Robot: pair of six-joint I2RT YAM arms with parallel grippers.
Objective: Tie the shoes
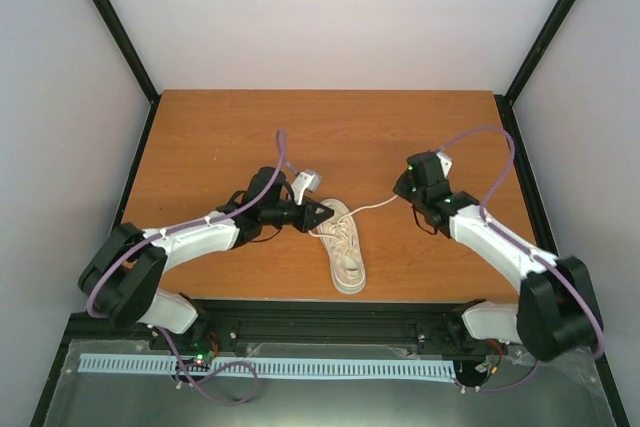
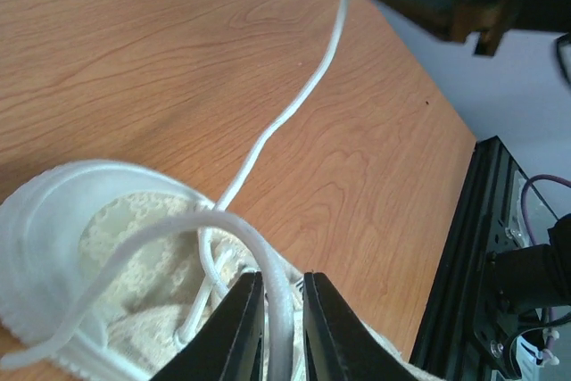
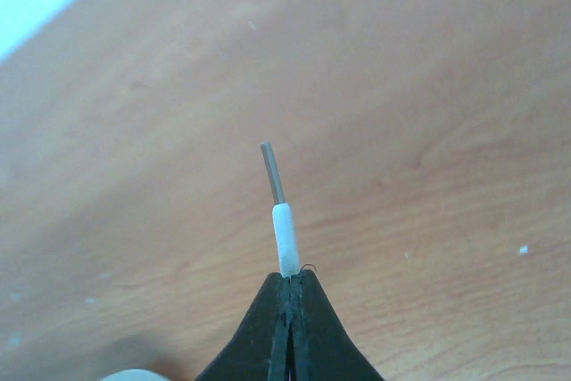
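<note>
White lace [image 2: 285, 118] is pinched by left fingers [image 2: 234, 332] and right fingers [image 3: 263, 327], grey tip [image 3: 273, 173] visible only wrist-side

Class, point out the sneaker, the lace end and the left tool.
sneaker [image 1: 347, 252]: top external view, on its laced upper.
lace end [image 3: 285, 238]: right wrist view, on its white cord.
left tool [image 2: 284, 281]: left wrist view, midway between its fingertips.

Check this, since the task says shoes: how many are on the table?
1: the cream sneaker lies near the table's front edge, centred; none apparently hidden.
</note>
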